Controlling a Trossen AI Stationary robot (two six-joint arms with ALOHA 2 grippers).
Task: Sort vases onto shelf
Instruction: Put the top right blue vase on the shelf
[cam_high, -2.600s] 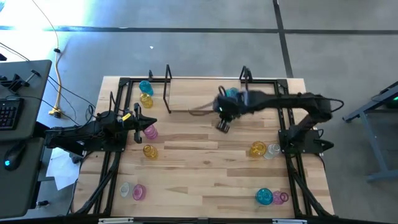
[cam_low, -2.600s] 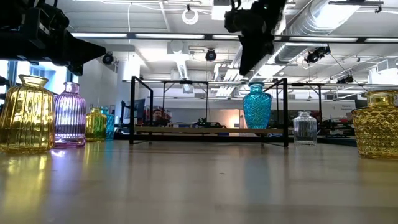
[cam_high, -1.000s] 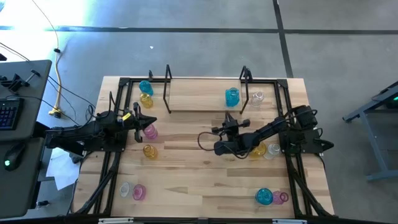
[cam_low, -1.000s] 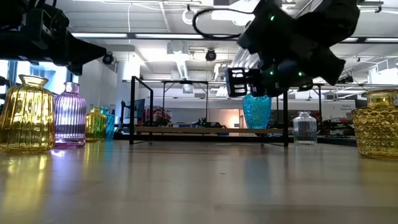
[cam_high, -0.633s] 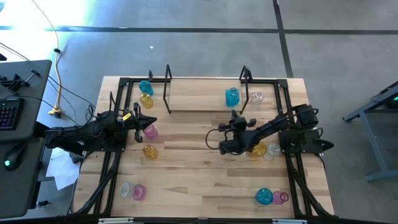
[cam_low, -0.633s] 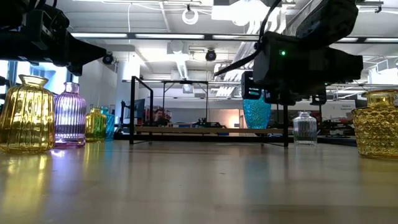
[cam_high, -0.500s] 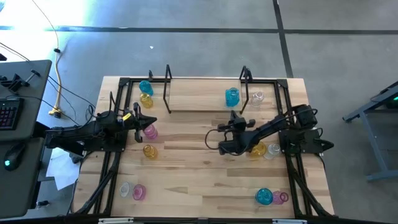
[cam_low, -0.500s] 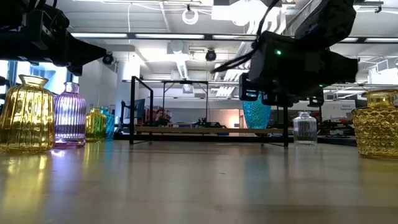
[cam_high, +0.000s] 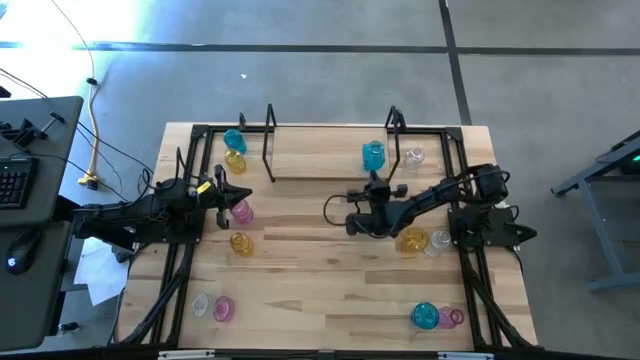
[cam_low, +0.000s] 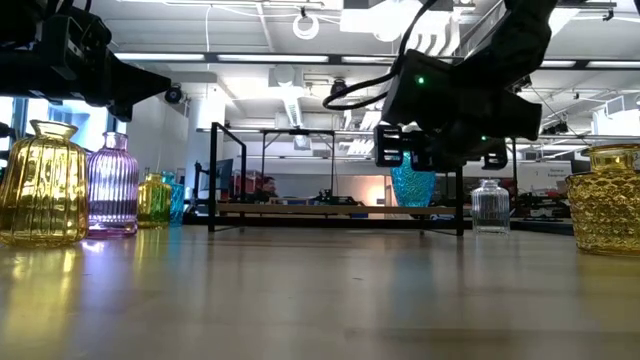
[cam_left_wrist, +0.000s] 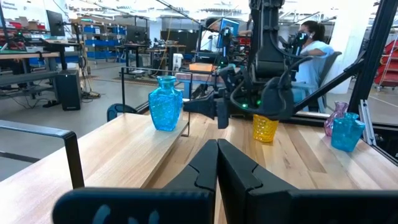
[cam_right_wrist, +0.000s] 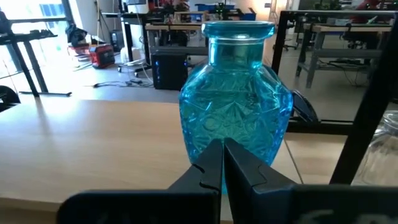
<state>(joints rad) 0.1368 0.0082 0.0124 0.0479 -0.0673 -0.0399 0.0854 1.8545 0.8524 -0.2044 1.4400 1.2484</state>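
You are working in a robotics lab or open workshop hall: grey concrete floor (cam_high: 320, 80), exposed white ceiling ducts (cam_low: 300, 70), rows of workbenches (cam_right_wrist: 348, 37), blue storage bins on racks (cam_left_wrist: 102, 34), and a seated person (cam_left_wrist: 311, 40) at a desk.

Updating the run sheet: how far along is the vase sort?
Done: one blue vase stands on the shelf. In hand: nothing; the right end effector is shut and empty just before that vase, the left end effector shut at the table's left. Left: the amber vase and the other vases on the table.
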